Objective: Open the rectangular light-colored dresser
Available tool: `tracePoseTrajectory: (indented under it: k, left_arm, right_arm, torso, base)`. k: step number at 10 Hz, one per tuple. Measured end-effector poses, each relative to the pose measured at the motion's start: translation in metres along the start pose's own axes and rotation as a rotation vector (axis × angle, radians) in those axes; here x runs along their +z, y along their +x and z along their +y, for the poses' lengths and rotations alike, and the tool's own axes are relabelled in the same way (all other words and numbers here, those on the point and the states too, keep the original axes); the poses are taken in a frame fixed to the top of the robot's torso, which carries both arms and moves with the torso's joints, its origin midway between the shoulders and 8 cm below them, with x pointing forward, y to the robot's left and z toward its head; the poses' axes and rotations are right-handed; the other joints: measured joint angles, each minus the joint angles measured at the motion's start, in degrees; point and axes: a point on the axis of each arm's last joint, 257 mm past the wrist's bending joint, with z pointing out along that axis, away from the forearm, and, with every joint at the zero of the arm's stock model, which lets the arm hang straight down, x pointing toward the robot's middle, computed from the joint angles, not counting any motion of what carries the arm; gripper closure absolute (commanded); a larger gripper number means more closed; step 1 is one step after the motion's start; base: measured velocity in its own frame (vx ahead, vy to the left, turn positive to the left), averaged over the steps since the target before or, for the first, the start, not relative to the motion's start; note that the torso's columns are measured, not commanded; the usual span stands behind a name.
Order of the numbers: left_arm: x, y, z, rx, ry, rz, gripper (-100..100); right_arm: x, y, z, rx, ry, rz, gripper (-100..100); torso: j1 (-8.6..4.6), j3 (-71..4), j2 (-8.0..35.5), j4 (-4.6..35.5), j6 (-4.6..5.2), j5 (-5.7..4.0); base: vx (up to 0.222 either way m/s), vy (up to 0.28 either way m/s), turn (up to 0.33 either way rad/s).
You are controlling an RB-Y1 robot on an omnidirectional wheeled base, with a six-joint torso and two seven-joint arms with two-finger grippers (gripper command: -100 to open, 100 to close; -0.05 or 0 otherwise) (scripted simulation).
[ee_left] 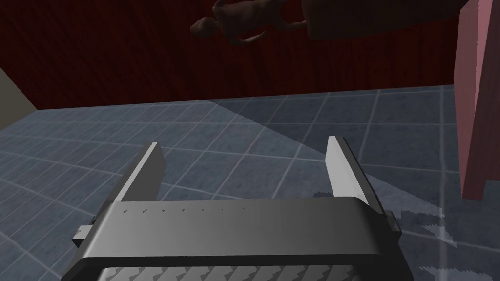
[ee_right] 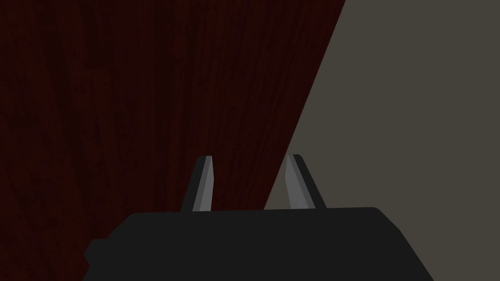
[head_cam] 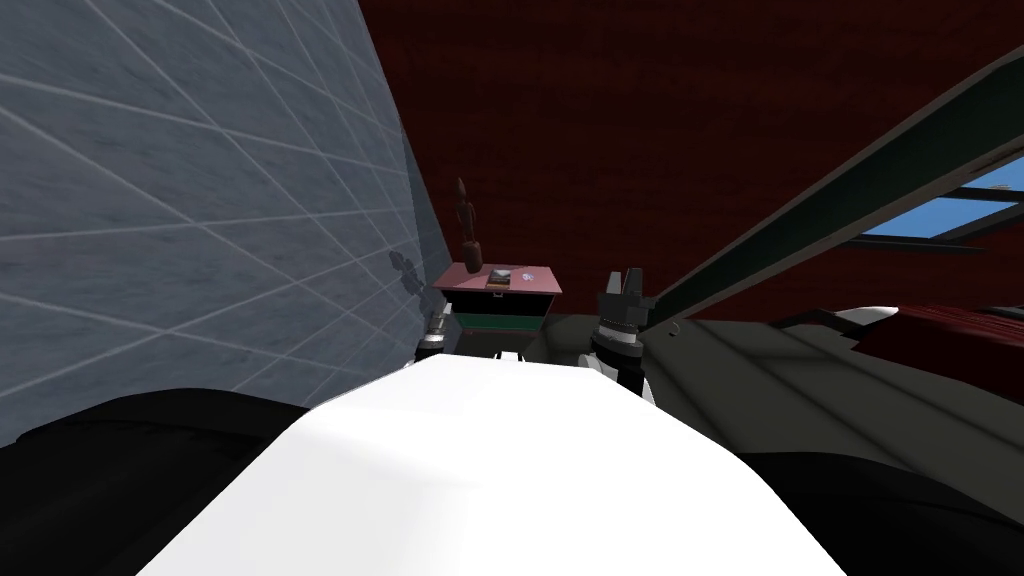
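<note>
The dresser (head_cam: pixel 497 283) is small, with a pink top and a dark green front, and stands ahead against the grey tiled wall. On its top are a dark figurine (head_cam: pixel 470 245) and a small dark book (head_cam: pixel 500 277). My left gripper (head_cam: pixel 437 322) hangs low beside the dresser's left side. Seen from the left wrist, that gripper (ee_left: pixel 242 144) is wide open and empty, with the pink dresser edge (ee_left: pixel 476 97) off to one side and the figurine (ee_left: pixel 234 22) beyond. My right gripper (head_cam: pixel 625 275) is raised right of the dresser; its fingers (ee_right: pixel 202 183) stand slightly apart with nothing between them.
A grey tiled wall (head_cam: pixel 200 200) runs along my left, close to the dresser. A dark red wall (head_cam: pixel 650 120) stands behind it. A dark-framed window (head_cam: pixel 940 215) slants at the right, with a white and red object (head_cam: pixel 880 315) below it.
</note>
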Motion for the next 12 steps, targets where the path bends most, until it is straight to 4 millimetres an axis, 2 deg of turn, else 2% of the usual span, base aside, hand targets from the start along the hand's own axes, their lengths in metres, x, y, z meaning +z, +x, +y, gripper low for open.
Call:
tracePoseTrajectory:
  k: [12]
  left_arm:
    - [-0.054, 0.012, 0.067, -0.011, -0.097, 0.015, -100]
  right_arm:
    - [0.000, 0.000, 0.000, 0.000, 0.000, 0.000, 0]
  torso:
    - [-0.05, 0.01, 0.02, 0.01, 0.00, -0.01]
  base:
    - [0.095, -0.041, -0.005]
